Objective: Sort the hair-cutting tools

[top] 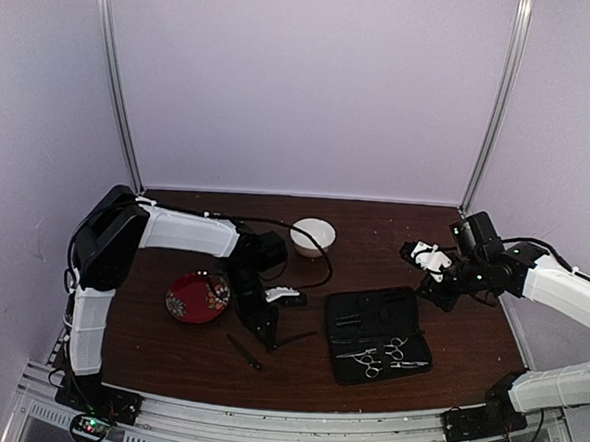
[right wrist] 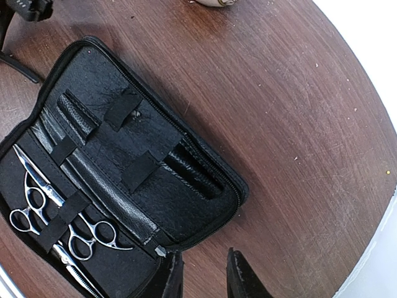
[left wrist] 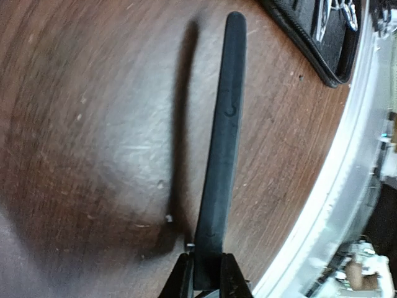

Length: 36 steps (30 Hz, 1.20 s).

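Note:
My left gripper (left wrist: 208,279) is shut on one end of a thin black stick-like tool (left wrist: 223,143), which reaches away from the jaws just over the wooden table. In the top view this tool (top: 298,336) points right from the left gripper (top: 268,338) toward the open black case (top: 376,336). Two silver scissors (top: 382,357) lie strapped in the case's near half. The right wrist view shows one pair (right wrist: 34,205) beside the other (right wrist: 90,239). My right gripper (right wrist: 205,279) hovers open over the case's corner and holds nothing. It sits high at the back right (top: 428,259).
A second thin black stick (top: 245,351) lies on the table in front of the left gripper. A red patterned plate (top: 197,297) sits to the left, and a white bowl (top: 312,236) stands at the back. The table's metal front rail (left wrist: 347,186) runs close by.

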Each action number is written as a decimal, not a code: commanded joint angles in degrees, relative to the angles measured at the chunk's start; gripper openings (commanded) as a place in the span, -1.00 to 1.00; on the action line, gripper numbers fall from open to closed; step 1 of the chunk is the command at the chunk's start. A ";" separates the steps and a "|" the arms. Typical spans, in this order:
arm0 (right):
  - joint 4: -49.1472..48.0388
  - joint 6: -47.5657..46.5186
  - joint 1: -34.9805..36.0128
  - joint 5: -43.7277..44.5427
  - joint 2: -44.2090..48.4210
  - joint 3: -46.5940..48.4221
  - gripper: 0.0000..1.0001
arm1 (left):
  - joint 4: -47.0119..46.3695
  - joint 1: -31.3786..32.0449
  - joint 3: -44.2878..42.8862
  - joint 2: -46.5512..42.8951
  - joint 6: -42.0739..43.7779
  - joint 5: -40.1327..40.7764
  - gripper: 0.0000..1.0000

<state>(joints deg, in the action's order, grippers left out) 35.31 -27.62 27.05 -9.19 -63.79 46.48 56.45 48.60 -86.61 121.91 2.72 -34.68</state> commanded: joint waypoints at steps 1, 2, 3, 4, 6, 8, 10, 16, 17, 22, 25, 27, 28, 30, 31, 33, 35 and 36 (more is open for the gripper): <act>0.46 -0.46 -0.33 -0.83 -0.28 0.08 -0.50 | 1.01 -1.66 0.61 3.53 2.38 -12.95 -0.81; 0.48 -0.50 -0.33 -0.87 -0.28 0.10 -0.50 | 1.62 -1.66 0.06 4.39 2.53 -13.67 -0.80; 0.54 -0.56 -0.33 -0.90 -0.29 0.08 -0.50 | 2.06 -1.65 -0.39 5.12 2.44 -14.01 -0.79; 0.64 -0.59 -0.33 -0.90 -0.28 -0.02 -0.50 | 2.35 -1.66 -0.81 5.78 2.31 -14.23 -0.79; 0.64 -0.60 -0.33 -0.87 -0.28 -0.03 -0.50 | 2.88 -1.65 -1.49 6.86 1.98 -13.90 -0.75; 0.59 -0.62 -0.33 -0.92 -0.29 -0.09 -0.50 | 3.37 -1.78 -2.01 7.71 1.38 -12.78 -0.67; 0.58 -0.72 -0.33 -0.92 -0.28 -0.13 -0.50 | 3.75 -2.15 -2.10 8.22 0.14 -9.55 -0.46; 0.72 -0.77 -0.33 -1.18 -0.63 -0.04 -0.50 | 4.05 -3.68 -2.18 6.94 -1.67 -2.72 -0.23; 0.73 -0.84 -0.33 -1.21 -0.70 -0.04 -0.50 | 4.08 -3.88 -2.47 6.68 -1.82 -2.10 -0.22; 0.86 -0.86 -0.33 -1.18 -0.81 0.06 -0.50 | 4.50 -4.46 -4.65 6.28 -3.51 4.69 -0.21; 0.89 -0.86 -0.33 -1.13 -0.81 0.07 -0.50 | 5.15 -4.48 -5.76 5.86 -3.80 8.14 -0.22; 0.95 -0.86 -0.31 -1.13 -0.81 0.08 -0.50 | 4.81 -4.48 -5.79 4.20 -5.08 12.22 -0.26; 0.91 -0.86 -0.33 -1.17 -0.81 0.10 -0.50 | 4.10 -4.42 -5.18 2.85 -5.63 13.61 -0.28; 0.84 -0.93 -0.33 -1.18 -0.76 0.05 -0.50 | 1.09 -4.03 -2.99 -1.30 -6.98 16.79 -0.30; 0.77 -0.95 -0.33 -1.18 -0.87 0.06 -0.50 | -0.76 -3.77 -1.30 -3.56 -7.54 17.13 -0.30; 0.82 -1.08 -0.30 -1.22 -1.11 0.08 -0.50 | -4.80 -2.55 2.00 -8.77 -9.70 19.57 -0.30; 0.86 -1.19 -0.33 -1.34 -1.31 0.13 -0.50 | -6.97 0.39 4.17 -11.12 -11.73 24.90 -0.29; 0.90 -1.21 -0.25 -1.35 -1.42 0.11 -0.50 | -7.05 1.62 3.90 -11.16 -14.03 29.09 -0.28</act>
<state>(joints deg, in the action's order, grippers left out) 35.68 -28.34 27.00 -10.26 -64.66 46.48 55.55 45.71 -84.40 115.59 -5.23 -18.87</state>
